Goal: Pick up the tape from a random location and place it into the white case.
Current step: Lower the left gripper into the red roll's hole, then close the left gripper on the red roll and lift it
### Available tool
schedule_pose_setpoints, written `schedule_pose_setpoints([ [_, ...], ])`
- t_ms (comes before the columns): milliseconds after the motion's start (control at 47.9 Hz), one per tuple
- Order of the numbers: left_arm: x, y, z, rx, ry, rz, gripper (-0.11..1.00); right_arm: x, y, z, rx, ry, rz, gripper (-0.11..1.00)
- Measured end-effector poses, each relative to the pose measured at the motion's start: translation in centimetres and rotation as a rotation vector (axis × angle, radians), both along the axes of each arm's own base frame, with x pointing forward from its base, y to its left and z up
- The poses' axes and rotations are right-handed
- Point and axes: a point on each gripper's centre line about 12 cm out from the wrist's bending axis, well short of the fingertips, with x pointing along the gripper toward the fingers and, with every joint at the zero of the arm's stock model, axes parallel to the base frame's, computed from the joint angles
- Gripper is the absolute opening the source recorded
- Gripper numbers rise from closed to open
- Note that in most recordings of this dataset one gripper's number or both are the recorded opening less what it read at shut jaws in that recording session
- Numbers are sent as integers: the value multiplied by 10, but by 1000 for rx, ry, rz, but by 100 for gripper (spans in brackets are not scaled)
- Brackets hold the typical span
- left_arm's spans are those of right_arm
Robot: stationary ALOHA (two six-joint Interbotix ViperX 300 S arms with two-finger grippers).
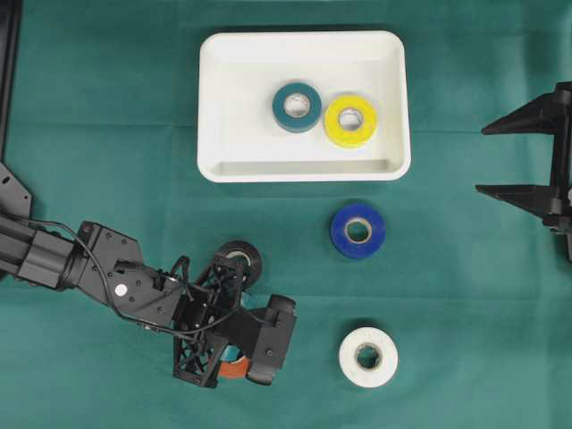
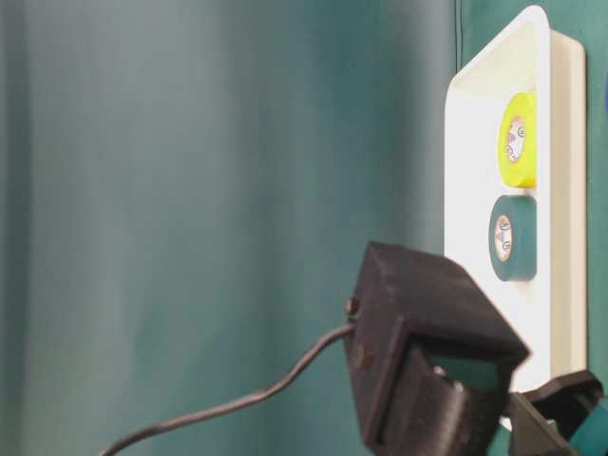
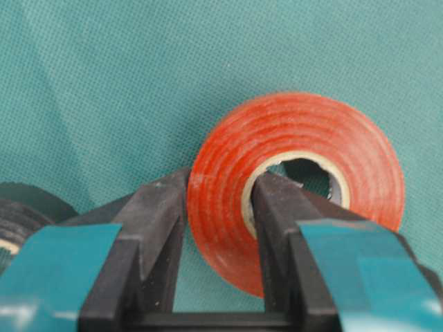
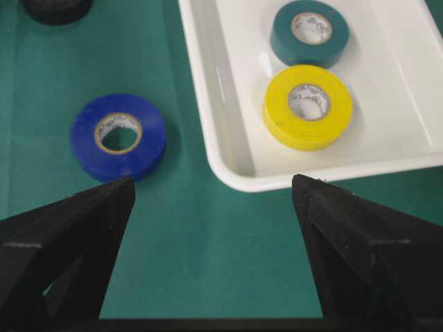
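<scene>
- While the left hand [image 3: 218, 228] pinched the red tape roll [image 3: 297, 187] through its wall, it sat well below the white case [image 1: 214, 107] on the desk.
- Right hand [image 4: 214, 200] stood spread beside the case.

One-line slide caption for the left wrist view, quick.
Left gripper shut on the red tape roll, one finger through its core, one outside, on the green cloth.

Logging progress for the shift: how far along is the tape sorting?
Done: the dark green tape roll and the yellow tape roll lie in the white plastic case. In hand: the left gripper is shut on the red tape roll, one finger through its core. Left: the blue roll, white roll and black roll lie on the green cloth.
</scene>
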Motion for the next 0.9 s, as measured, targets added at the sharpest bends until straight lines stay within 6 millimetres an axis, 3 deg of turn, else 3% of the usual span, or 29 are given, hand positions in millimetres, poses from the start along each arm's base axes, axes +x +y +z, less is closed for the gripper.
schedule_pose_setpoints([
  [585,-1,-2,5,2,12,0,22,0,0,0,0,-2,0,86],
  [898,-7,-4,53,-12,-27,-8,22,0,0,0,1,0,-1,86],
])
